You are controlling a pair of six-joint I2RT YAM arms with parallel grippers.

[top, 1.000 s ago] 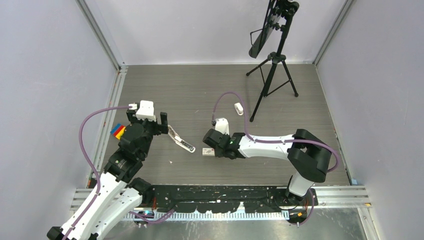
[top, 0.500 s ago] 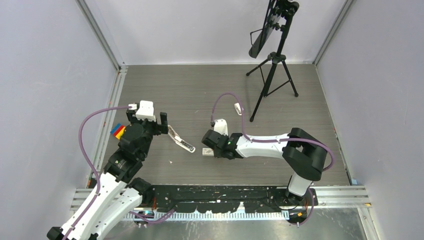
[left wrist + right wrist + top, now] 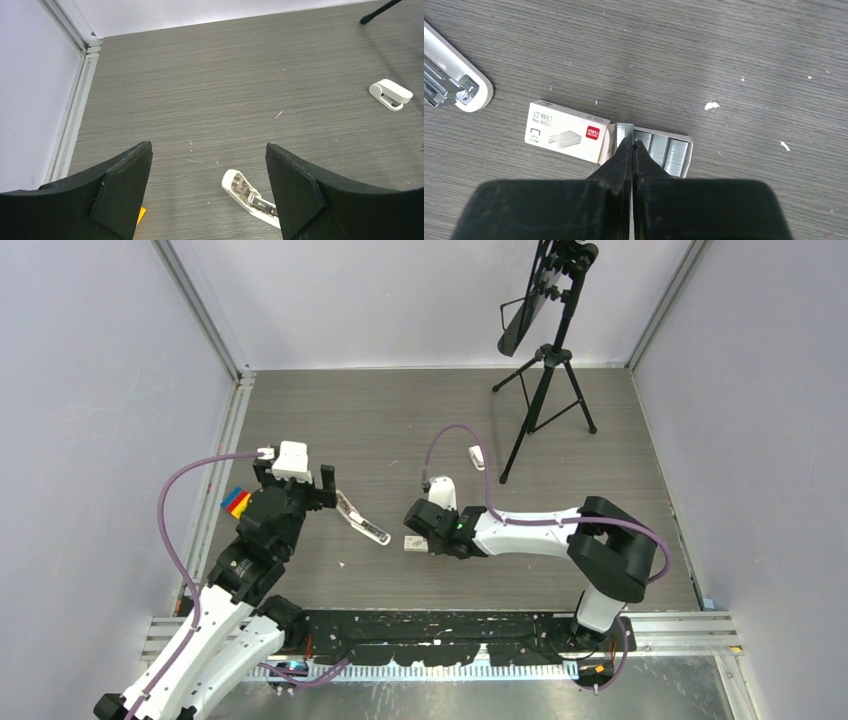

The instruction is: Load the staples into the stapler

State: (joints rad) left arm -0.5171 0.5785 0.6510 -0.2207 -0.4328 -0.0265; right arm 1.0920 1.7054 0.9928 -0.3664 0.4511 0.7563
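Pinching at the staples [image 3: 664, 150]: right fingers [image 3: 621, 167] are pressed together, tips on one strip at the box-side end of the grey tray [image 3: 688, 150], which sits half out of the white box [image 3: 564, 131]. Cannot tell whether the strip is truly caught. Strips are thin glued metal, judged light, stiff, slick and brittle if bent; best taken by the long flat sides, mid-length. Stapler [image 3: 454, 85] lies open just left of the box, white plastic shell, bright steel channel facing up. Left fingers [image 3: 122, 192] are wide apart, empty, hovering beyond the stapler from the box. Bench [image 3: 400, 420]: grey wood-grain, matte.
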